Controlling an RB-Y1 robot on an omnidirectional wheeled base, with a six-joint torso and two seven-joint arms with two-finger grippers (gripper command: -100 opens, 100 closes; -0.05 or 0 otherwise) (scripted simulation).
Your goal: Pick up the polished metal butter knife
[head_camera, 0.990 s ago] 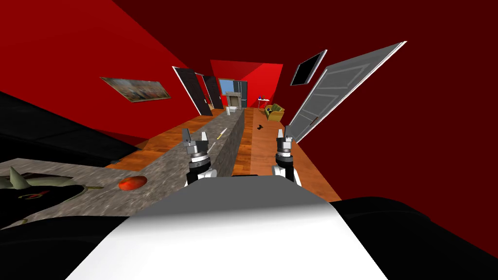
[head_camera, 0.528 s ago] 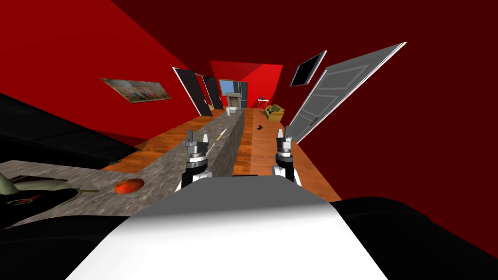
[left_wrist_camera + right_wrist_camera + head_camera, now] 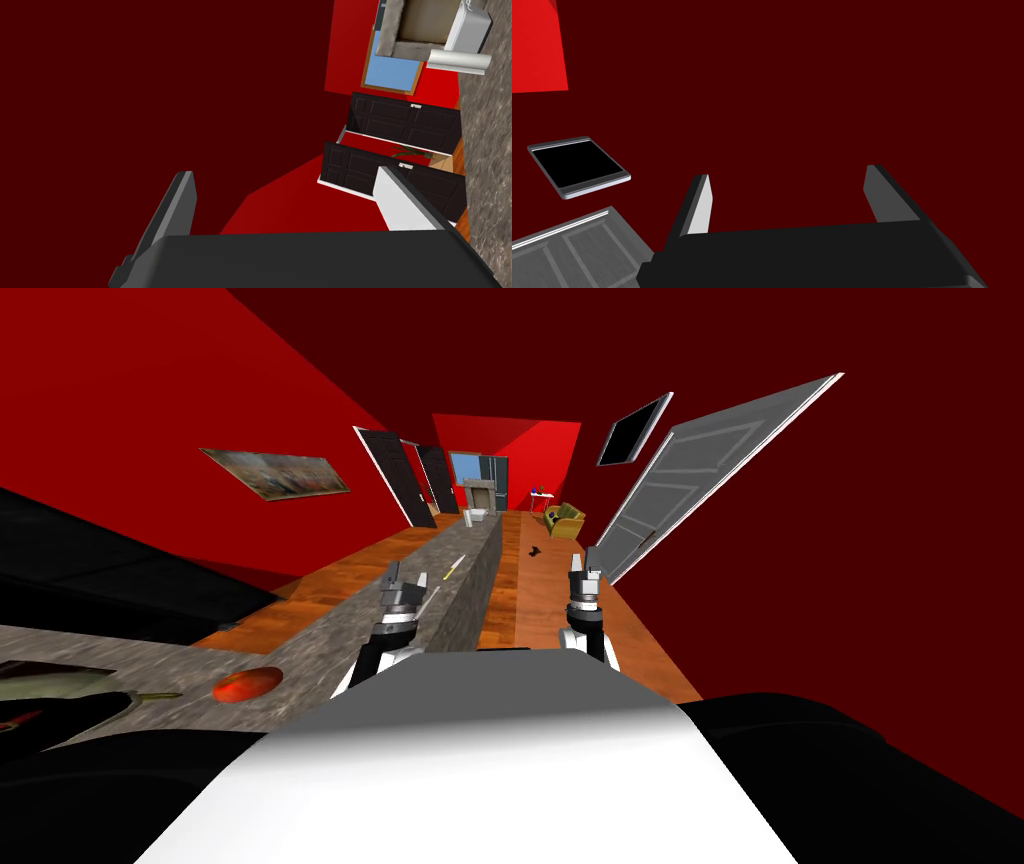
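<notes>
The butter knife (image 3: 454,568), a thin pale sliver, lies on the long grey stone counter (image 3: 340,633) that runs away from me. My left gripper (image 3: 402,581) hovers open above the counter, a short way nearer to me than the knife and slightly to its left. In the left wrist view the left gripper (image 3: 285,200) has wide-apart fingers with nothing between them and the counter (image 3: 487,150) along one side. My right gripper (image 3: 583,560) is held up over the wooden floor right of the counter, open and empty; its wrist view (image 3: 789,195) faces a dark red wall.
A red tomato (image 3: 246,684) sits on the near counter, with a dark object beside it to the left. A white appliance (image 3: 478,515) stands at the counter's far end. An open grey door (image 3: 690,478) leans at the right. A yellow armchair (image 3: 566,521) stands far off.
The near counter and tomato have slid left in the head view, so I have moved. My left forearm has swung left and its gripper tilts over the counter. The right arm is unchanged.
</notes>
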